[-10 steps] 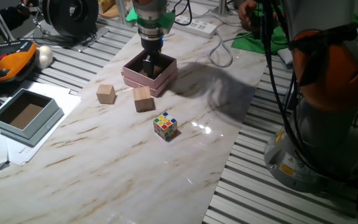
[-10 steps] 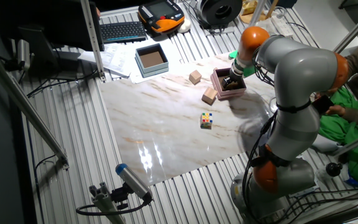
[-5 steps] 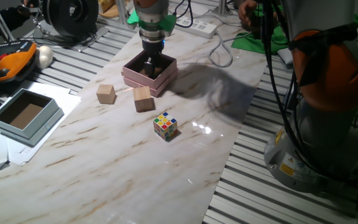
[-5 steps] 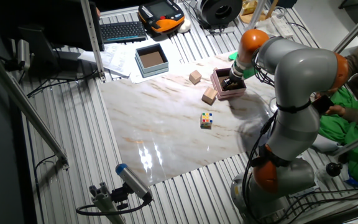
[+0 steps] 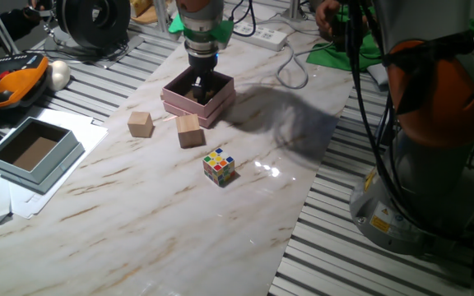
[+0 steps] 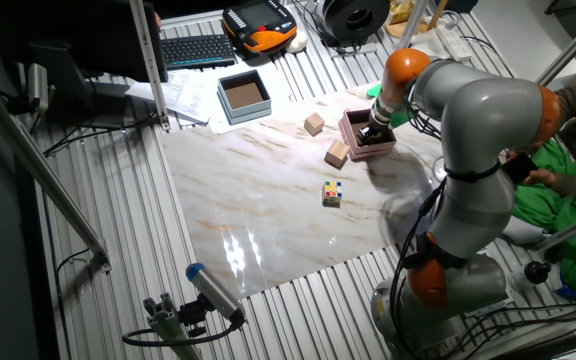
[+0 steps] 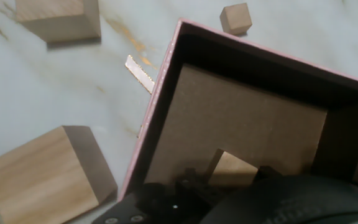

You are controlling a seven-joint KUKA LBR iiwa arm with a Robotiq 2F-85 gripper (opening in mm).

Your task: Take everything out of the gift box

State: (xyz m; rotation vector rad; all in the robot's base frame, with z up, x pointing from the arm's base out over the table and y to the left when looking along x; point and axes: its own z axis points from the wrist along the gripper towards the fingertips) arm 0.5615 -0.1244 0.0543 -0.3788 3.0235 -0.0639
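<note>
The pale-pink gift box [image 5: 214, 109] stands on the marble board, also in the other fixed view [image 6: 380, 150] and the hand view [image 7: 241, 112]. My gripper [image 5: 197, 89] reaches down inside it. In the hand view its dark fingers sit tight against both sides of a small light-brown wooden cube [image 7: 232, 169] on the box floor. Two larger wooden cubes [image 5: 141, 123] [image 5: 190, 130] lie on the board outside the box, to its left. A tiny wooden cube [image 7: 236, 18] lies outside the box's far wall.
A multicoloured puzzle cube [image 5: 219, 166] sits on the board in front of the box. A grey-blue box [image 5: 35, 152] with a brown inside stands on papers at the left. Cables, a power strip [image 5: 266, 35] and green cloth lie behind.
</note>
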